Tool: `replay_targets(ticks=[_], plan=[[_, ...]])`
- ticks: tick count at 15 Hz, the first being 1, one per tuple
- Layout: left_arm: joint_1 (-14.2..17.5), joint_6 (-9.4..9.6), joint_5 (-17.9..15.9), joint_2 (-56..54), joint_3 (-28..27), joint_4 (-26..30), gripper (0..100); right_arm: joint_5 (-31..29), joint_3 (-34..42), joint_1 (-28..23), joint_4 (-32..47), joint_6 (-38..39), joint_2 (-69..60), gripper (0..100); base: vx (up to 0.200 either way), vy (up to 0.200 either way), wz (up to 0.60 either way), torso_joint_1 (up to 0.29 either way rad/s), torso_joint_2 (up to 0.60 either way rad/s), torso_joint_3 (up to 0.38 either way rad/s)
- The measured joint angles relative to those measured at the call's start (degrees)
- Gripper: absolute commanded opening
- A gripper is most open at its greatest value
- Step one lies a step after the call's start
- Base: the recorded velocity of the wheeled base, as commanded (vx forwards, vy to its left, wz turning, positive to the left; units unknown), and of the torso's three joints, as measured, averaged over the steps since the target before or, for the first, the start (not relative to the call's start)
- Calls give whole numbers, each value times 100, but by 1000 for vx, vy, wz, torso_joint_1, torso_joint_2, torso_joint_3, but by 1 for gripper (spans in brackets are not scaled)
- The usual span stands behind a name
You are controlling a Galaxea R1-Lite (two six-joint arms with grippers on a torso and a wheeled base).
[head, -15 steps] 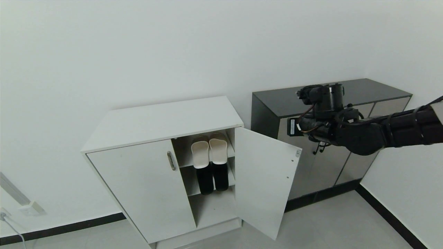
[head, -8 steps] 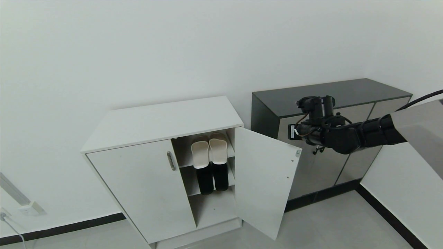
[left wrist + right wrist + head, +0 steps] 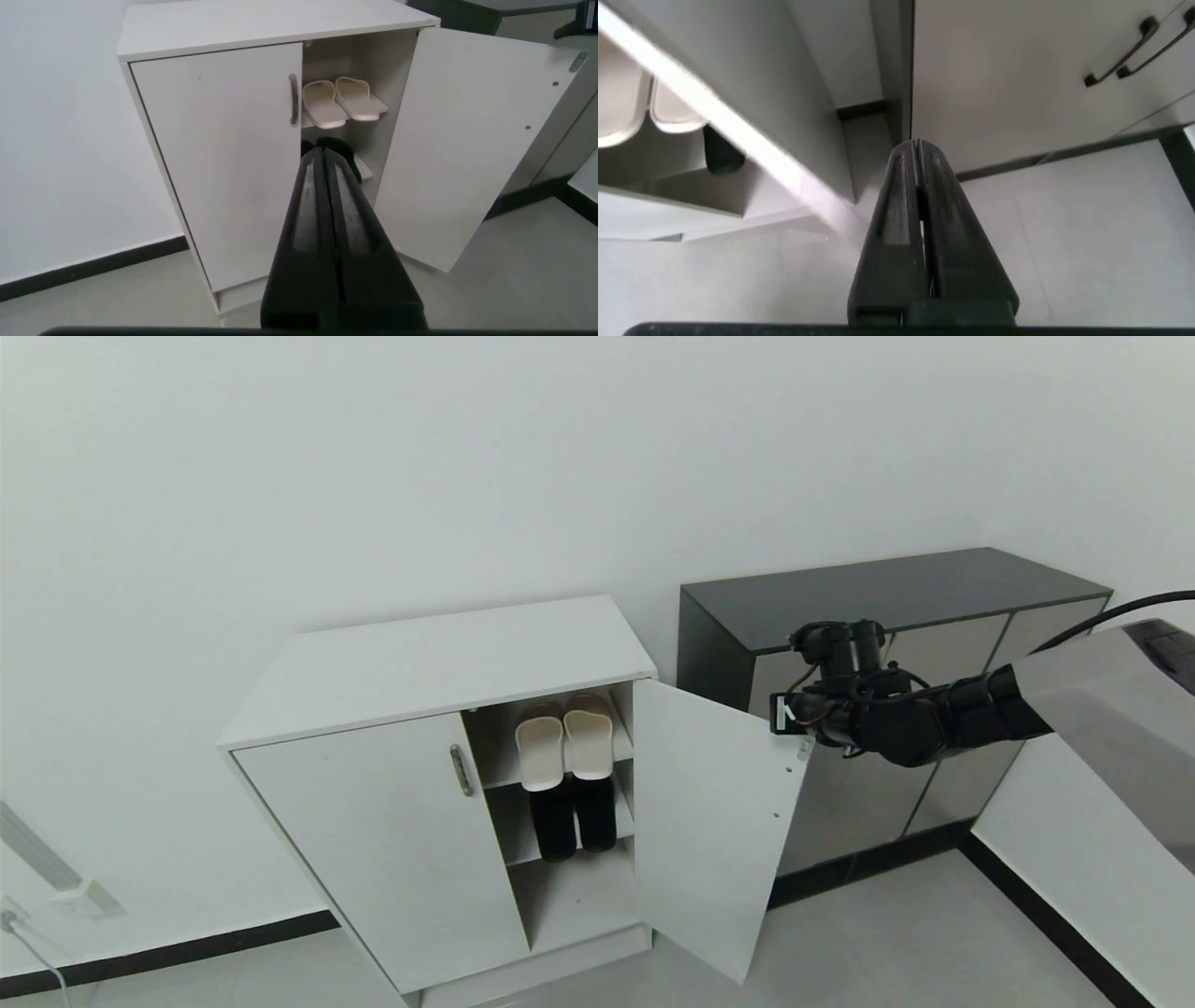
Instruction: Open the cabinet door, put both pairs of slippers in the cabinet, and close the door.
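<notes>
At top free corner of open cabinet door (image 3: 709,821): right hand (image 3: 920,154), fingers pressed together, empty. White slippers (image 3: 565,742), black slippers (image 3: 574,817) shelved. Advice: push door's outer face near free edge, steady arc.

Bright, even light; soft shadow lies inside the open cabinet (image 3: 439,663).

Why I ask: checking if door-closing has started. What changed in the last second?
The right gripper moved down and toward the robot's left, reaching the top outer corner of the open door; whether it touches is unclear. Nothing was gripped or released. The door, the white slippers and the black slippers stayed put.
</notes>
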Motion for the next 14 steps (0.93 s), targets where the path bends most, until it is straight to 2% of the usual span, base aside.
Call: replay_targets(ticks=[5,14], plan=[[5,-2,-2,0,-2,2,0,-41,502,339,-18,2,-265,0,0,0,0,0,0,0],[5,-2,0,0,-2,0,0,-24,1963,1587,-133,197,-1521,0,0,0,0,0,0,0]])
